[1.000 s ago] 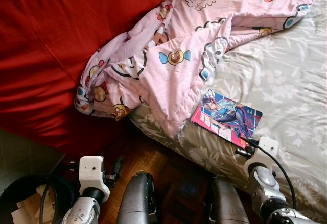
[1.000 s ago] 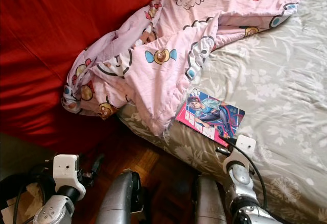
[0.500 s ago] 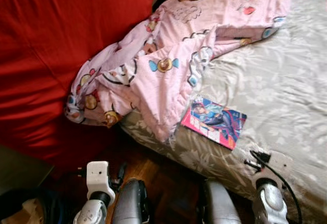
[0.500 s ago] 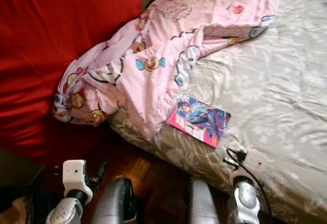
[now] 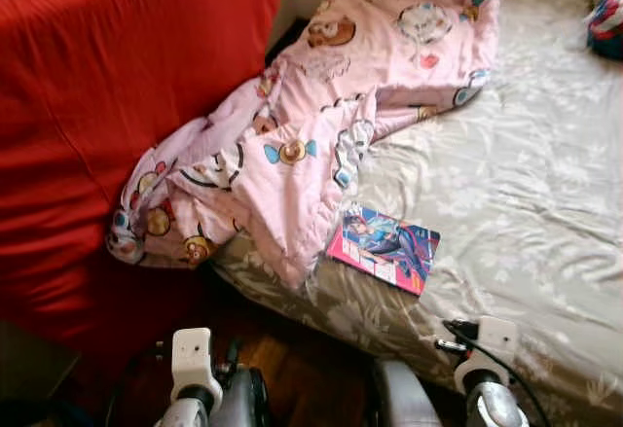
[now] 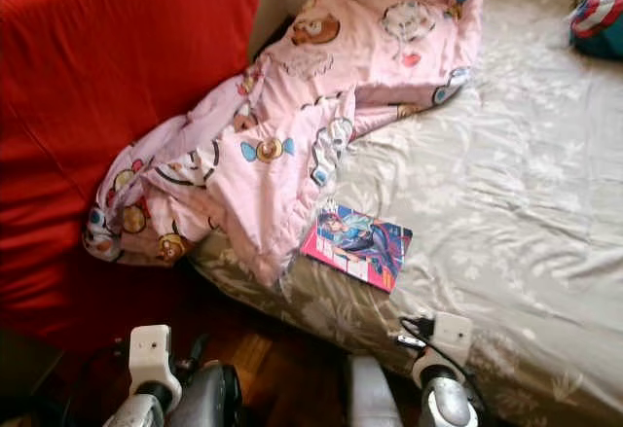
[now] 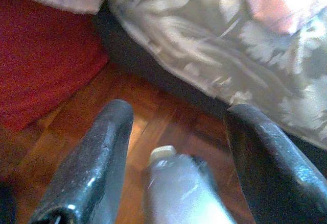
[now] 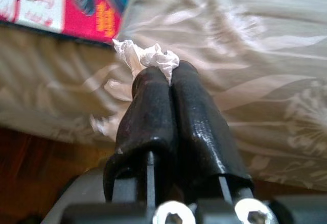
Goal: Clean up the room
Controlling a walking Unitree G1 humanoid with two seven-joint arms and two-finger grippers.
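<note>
Crumpled white tissue (image 8: 145, 56) pinched at the tips of the right gripper (image 8: 162, 76), fingers clenched together, low by the bed edge near the comic book (image 5: 384, 247) on the grey floral sheet (image 5: 506, 194). Left gripper (image 7: 176, 127) spread wide over wooden floor (image 7: 148, 117). Pink cartoon blanket (image 5: 292, 145) drapes off against red cover (image 5: 107, 87).

Soft daylight — slight motion blur

My right end effector (image 8: 162, 76) is black and pinches a white tissue (image 8: 145, 56). The blanket (image 5: 321, 125) is pink with cartoon prints, the bedsheet (image 5: 526, 194) grey-beige with pale flowers, the book (image 5: 384, 248) pink and blue, the cover (image 5: 107, 106) red.
</note>
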